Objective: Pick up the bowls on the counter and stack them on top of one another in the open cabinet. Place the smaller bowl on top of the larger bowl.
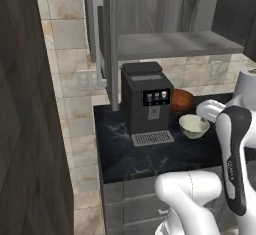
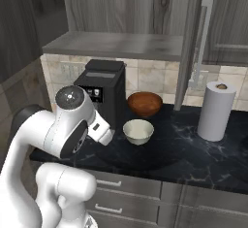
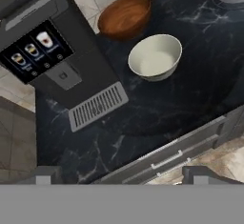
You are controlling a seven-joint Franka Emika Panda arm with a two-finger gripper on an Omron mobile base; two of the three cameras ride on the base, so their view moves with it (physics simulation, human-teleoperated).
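Observation:
The smaller bowl (image 1: 194,125) (image 2: 138,131) (image 3: 155,57), pale cream-green, sits upright on the dark marbled counter (image 1: 130,156) (image 2: 184,149) (image 3: 143,118). Just behind it stands the larger bowl (image 1: 181,100) (image 2: 144,103) (image 3: 125,15), glossy reddish-brown. The two bowls are close together, and I cannot tell whether they touch. Above them the open cabinet shows its flat grey shelf (image 1: 175,44) (image 2: 116,45), bare. My gripper (image 3: 121,178) hovers over the counter's front edge, short of the bowls. It is open with nothing between its fingers.
A black coffee machine (image 1: 145,99) (image 2: 101,89) (image 3: 47,42) stands left of the bowls, close to the brown one. A paper towel roll (image 2: 216,110) stands at the right. The cabinet door (image 1: 98,39) (image 2: 203,42) hangs open. Grey drawer fronts (image 3: 167,156) run below the counter.

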